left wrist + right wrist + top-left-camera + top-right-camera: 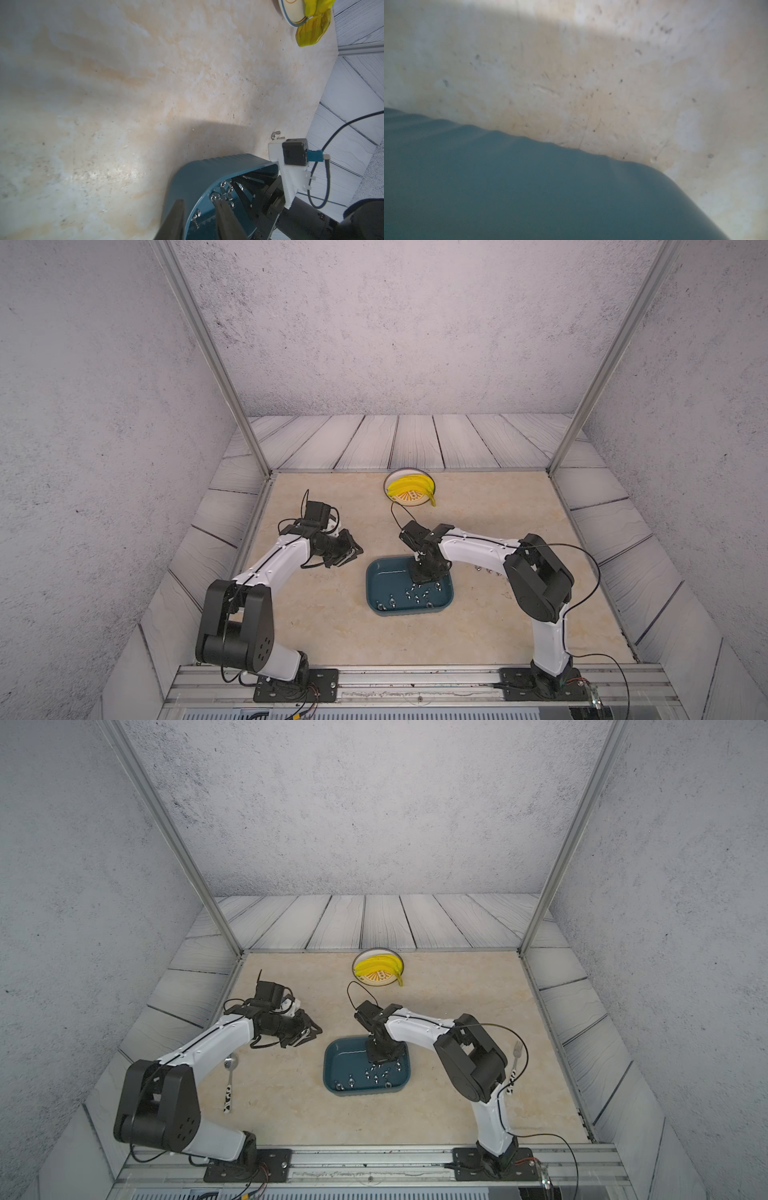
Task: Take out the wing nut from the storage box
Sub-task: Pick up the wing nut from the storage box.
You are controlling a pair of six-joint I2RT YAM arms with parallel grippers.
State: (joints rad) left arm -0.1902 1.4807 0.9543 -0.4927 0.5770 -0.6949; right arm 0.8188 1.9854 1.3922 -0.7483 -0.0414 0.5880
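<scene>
Right gripper (pixel 420 581): down inside the box (pixel 384 585), its tips among the wing nuts (pixel 417 596) toward the middle of the floor. You cannot tell whether the jaws have one clamped. The right wrist view gives you only blurred teal wall and tabletop (pixel 324 614).
Left gripper (pixel 355 555): hangs over bare tabletop just left of the box, jaws apart with nothing between them.
Wing nuts: most lie scattered on the box floor, several bunched close together. Several loose nuts lie on the tabletop to the right of the box.
Risk, double pick: with nuts bunched under the tips, you may pinch two. You may also catch one by a wing, so that it twists free on the lift.
Risk, box shift: the box looks light and nothing holds it. A tip pressed on its floor or dragged against its wall could slide or tilt it and send the nuts rolling.
Risk, blind lift: with no clear sight of the tips, you could rise empty and not know it.
Risk, drop: a nut released high over the tabletop may bounce toward the fork (pixel 515 1056) or off the edge.
</scene>
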